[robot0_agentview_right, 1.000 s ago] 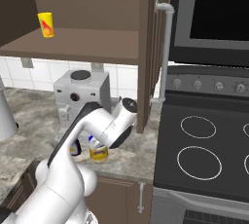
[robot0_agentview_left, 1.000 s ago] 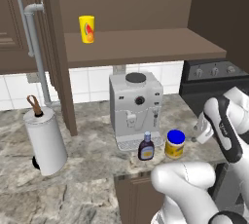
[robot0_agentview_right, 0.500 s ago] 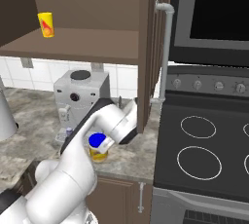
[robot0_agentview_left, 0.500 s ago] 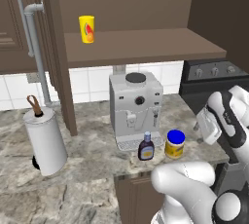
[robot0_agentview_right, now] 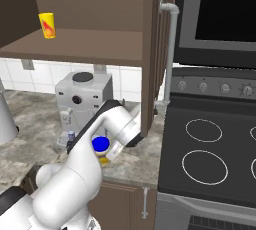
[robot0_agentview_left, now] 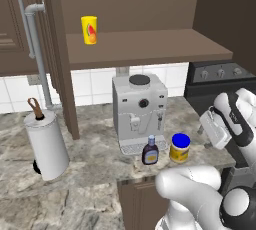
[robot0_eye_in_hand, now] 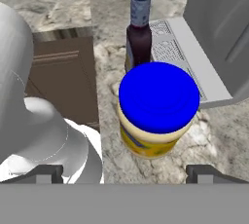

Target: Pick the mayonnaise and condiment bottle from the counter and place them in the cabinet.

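— Marbled grey-beige counter (robot0_agentview_left: 90,184) is seen under an open wall cabinet (robot0_agentview_left: 150,49); what is being worked on?

— The mayonnaise (robot0_eye_in_hand: 158,108) is being approached. It stands upright near the counter's front edge, just beside the condiment bottle (robot0_eye_in_hand: 139,30), in front of the coffee machine (robot0_agentview_left: 140,111).

— How is the gripper (robot0_eye_in_hand: 125,173) set?

— The jaws are spread wide and nothing is held; in the hand view the jar is framed between the two fingertips (robot0_eye_in_hand: 208,173), not yet touched.

— Which step is judged to be in hand?

— The reach for the first pick. Neither item has been shelved; a yellow cup (robot0_agentview_left: 89,30) is seen on the cabinet shelf.

— What is called for next?

— The hand would need to be advanced until the jar sits between the fingers, then closed below the blue lid, with the bottle left undisturbed.
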